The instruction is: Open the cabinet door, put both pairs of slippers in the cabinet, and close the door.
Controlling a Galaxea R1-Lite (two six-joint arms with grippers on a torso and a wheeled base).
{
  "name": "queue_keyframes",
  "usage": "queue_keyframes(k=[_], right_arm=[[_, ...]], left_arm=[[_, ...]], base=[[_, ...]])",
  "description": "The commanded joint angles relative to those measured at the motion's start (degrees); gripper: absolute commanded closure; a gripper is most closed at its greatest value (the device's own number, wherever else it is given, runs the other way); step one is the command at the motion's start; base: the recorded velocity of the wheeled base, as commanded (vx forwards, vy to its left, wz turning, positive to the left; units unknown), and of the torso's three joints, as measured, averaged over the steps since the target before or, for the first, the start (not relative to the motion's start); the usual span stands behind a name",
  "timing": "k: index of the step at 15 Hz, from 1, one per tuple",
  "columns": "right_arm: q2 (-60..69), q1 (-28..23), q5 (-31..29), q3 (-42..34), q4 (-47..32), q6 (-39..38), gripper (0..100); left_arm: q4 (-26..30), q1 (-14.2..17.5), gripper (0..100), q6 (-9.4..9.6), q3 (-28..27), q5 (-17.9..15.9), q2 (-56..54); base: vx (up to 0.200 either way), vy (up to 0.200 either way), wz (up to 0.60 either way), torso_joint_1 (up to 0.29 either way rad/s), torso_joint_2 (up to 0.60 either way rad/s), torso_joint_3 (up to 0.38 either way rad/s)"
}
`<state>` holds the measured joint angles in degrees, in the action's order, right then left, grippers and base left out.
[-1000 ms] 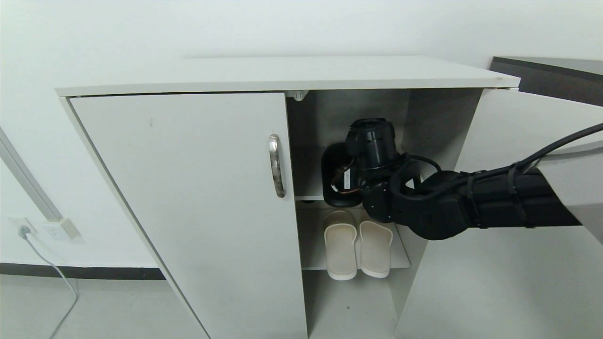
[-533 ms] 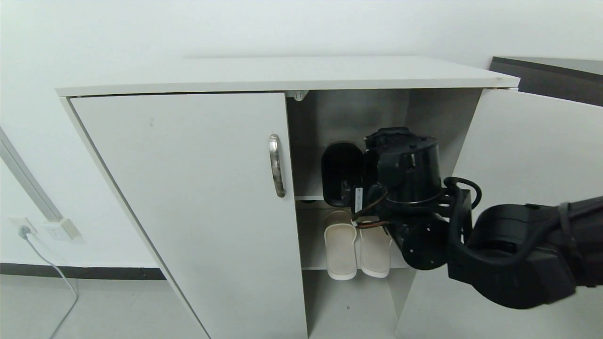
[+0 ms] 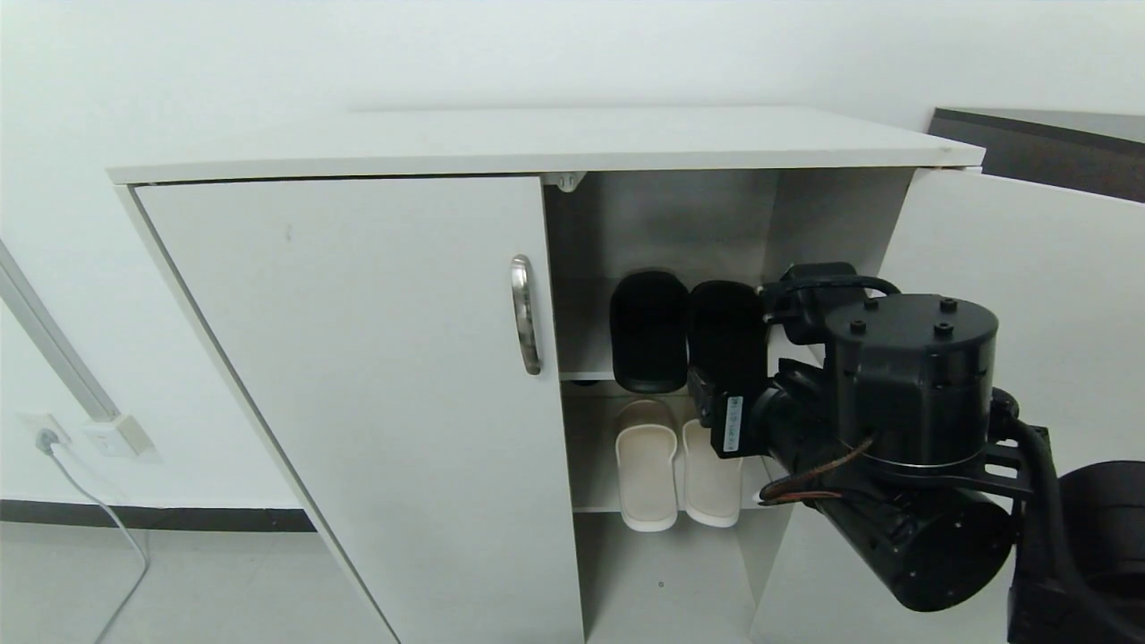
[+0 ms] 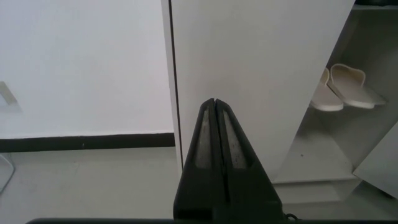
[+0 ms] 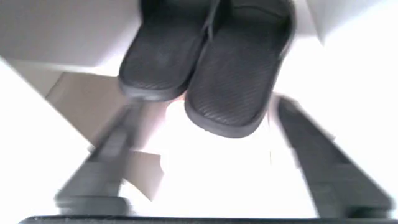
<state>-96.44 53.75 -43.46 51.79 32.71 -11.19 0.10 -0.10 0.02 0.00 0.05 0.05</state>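
Black rubber slippers [image 3: 684, 333], a matte pair with rounded heels, lie side by side and touching on the upper shelf of the white laminate cabinet [image 3: 537, 134]. Their heels face the opening and jut a little past the shelf edge. Seen close from my right wrist [image 5: 205, 56], the footbeds show a fine ribbed grain and the edges are thick and soft.

At 6 o'clock from them, on the lower shelf, is the pair of cream foam slippers [image 3: 680, 461], smooth with raised rims. They are also heels out and overhang the edge.

The flat left door [image 3: 358, 376] stands closed at 9 o'clock of the opening and carries a curved brushed-metal handle [image 3: 525, 313] along its inner edge. The right door [image 3: 1011, 268] is swung open at 3 o'clock.

My right claw [image 5: 208, 109] is spread wide and has hold of nothing. Its dark fingers are blurred, and the black heels are just past their tips. My right arm fills the 4 o'clock part of the head view.

My left claw [image 4: 214, 109] has its flat grey pads pressed together with nothing between them. It points at the closed door, and the cream pair [image 4: 345, 87] is off at 2 o'clock.
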Motion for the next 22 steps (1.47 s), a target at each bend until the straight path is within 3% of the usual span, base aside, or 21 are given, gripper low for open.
queue_keyframes(k=[1, 5, 22], right_arm=[[-0.2, 1.2, -0.2, -0.6, 0.0, 0.0, 100], [-1.3, 1.3, -0.4, -1.1, 0.1, 0.0, 100], [-1.2, 0.0, -0.2, -3.9, 0.2, 0.0, 100]], left_arm=[[0.0, 0.0, 100, -0.02, 0.0, 0.0, 0.0], [0.0, 0.0, 100, 0.06, 0.0, -0.1, 0.0], [0.0, 0.0, 100, -0.02, 0.0, -0.2, 0.0]], base=[[0.0, 0.0, 0.0, 0.0, 0.0, 0.0], [0.0, 0.0, 0.0, 0.0, 0.0, 0.0], [-0.2, 0.0, 0.0, 0.001, 0.0, 0.003]])
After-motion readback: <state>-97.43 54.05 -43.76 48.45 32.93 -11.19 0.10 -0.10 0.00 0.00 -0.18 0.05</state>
